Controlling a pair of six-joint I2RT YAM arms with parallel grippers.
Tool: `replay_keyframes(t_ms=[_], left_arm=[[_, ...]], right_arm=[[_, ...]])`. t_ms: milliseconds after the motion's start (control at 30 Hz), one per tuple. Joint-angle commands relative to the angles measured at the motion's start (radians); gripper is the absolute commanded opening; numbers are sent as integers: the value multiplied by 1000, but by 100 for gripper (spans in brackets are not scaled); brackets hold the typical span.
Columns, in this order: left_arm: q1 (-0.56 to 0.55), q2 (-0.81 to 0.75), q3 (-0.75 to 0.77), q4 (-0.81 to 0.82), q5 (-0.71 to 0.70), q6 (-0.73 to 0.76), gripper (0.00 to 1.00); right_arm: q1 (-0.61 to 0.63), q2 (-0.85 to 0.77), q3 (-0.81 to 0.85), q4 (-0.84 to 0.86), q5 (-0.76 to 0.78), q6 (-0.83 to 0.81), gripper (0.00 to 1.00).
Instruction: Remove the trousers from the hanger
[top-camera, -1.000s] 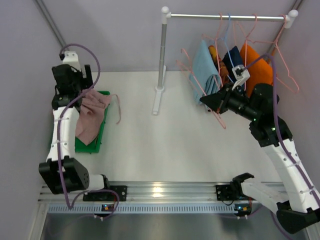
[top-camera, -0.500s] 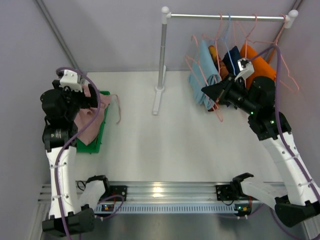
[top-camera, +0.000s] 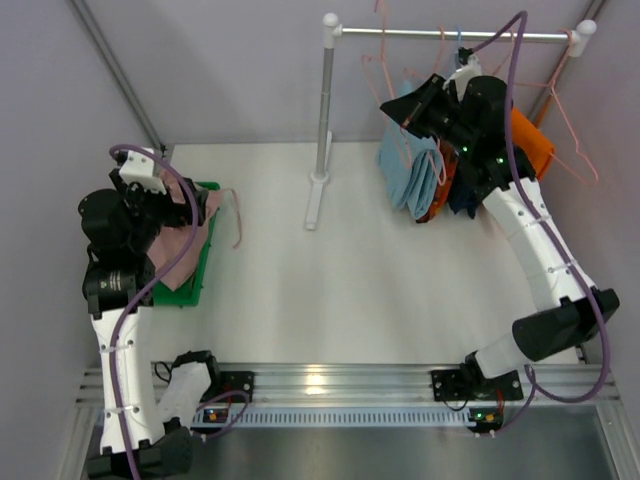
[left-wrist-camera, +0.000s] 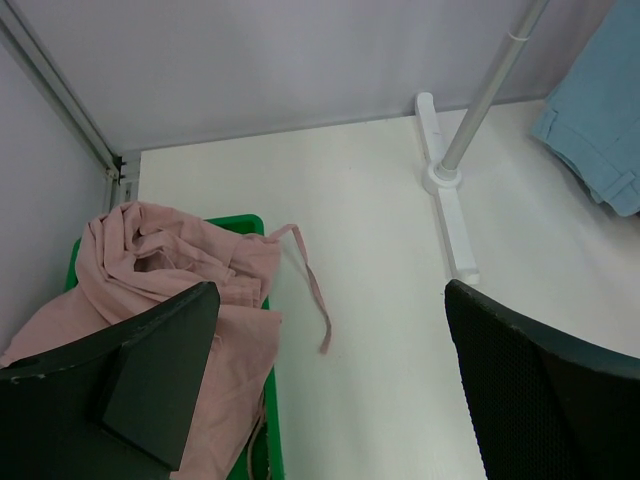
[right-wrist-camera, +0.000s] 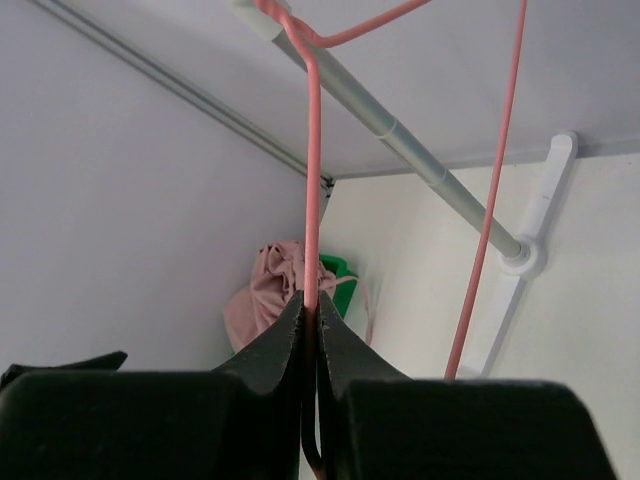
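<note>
Dusty pink trousers (top-camera: 180, 245) lie crumpled over a green tray (top-camera: 205, 268). My left gripper (top-camera: 190, 205) hovers open above them, holding nothing; in the left wrist view its fingers (left-wrist-camera: 150, 380) frame the pink trousers (left-wrist-camera: 170, 270) and bare table. Up at the rail (top-camera: 500, 35), my right gripper (top-camera: 398, 108) is shut on the wire of an empty pink hanger (top-camera: 372, 72). The right wrist view shows that pink hanger (right-wrist-camera: 313, 200) pinched between the jaws of the right gripper (right-wrist-camera: 312, 310). Light blue (top-camera: 410, 165), patterned (top-camera: 437, 190), navy (top-camera: 465, 195) and orange trousers (top-camera: 530, 140) hang from the rail.
The rail's stand pole (top-camera: 326, 100) rises from a white foot (top-camera: 315, 200) at mid-table. A few empty pink hangers (top-camera: 565, 130) hang at the rail's right end. Grey walls close in on both sides. The pink trousers' drawstring (left-wrist-camera: 315, 300) trails onto the table.
My right arm has lifted the pink hanger from beside the hanging trousers up to rail height. My left arm has drawn back toward the near side, its gripper still over the tray.
</note>
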Motion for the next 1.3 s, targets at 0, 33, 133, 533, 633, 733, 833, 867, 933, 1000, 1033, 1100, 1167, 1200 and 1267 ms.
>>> replay_keyframes(t_ms=[0,33,133,533,633,733,833,867,933,1000,1033,1100,1167,1200,1267], left_arm=[[2,4,23,3,24,-21,99],[2,6,23,3,22,-23,99],[2,7,18,3,21,-23,99],[2,7,-13,3,17,-31,99],[0,7,-17,3,16,-31,99],[2,4,-19,3,19,-31,99],[2,4,-20,4,21,-28,99],[2,6,-20,8,21,-32,99],[2,9,-14,12,27,-40,99],[2,13,-11,17,39,-40,99],[2,17,-10,15,40,-40,99],[2,29,-8,12,45,-60,99],[2,47,-3,-5,53,-72,99],[2,53,-6,-11,57,-74,99],[2,61,-19,-15,77,-75,99]], right_arm=[[4,91,121,110,17,27,0],[4,113,140,110,17,26,0],[5,182,185,124,12,30,0],[45,262,152,164,-11,33,0],[55,243,119,167,-14,30,3],[53,213,83,176,-20,39,23],[55,170,51,168,-20,33,39],[55,146,39,162,-18,27,44],[52,113,21,136,-20,6,49],[50,50,-16,121,-20,-35,60],[50,26,-35,103,-20,-52,63],[50,-69,-113,98,-26,-109,74],[50,-173,-200,87,-26,-144,91],[50,-209,-225,80,-22,-183,98],[48,-313,-286,52,4,-227,99]])
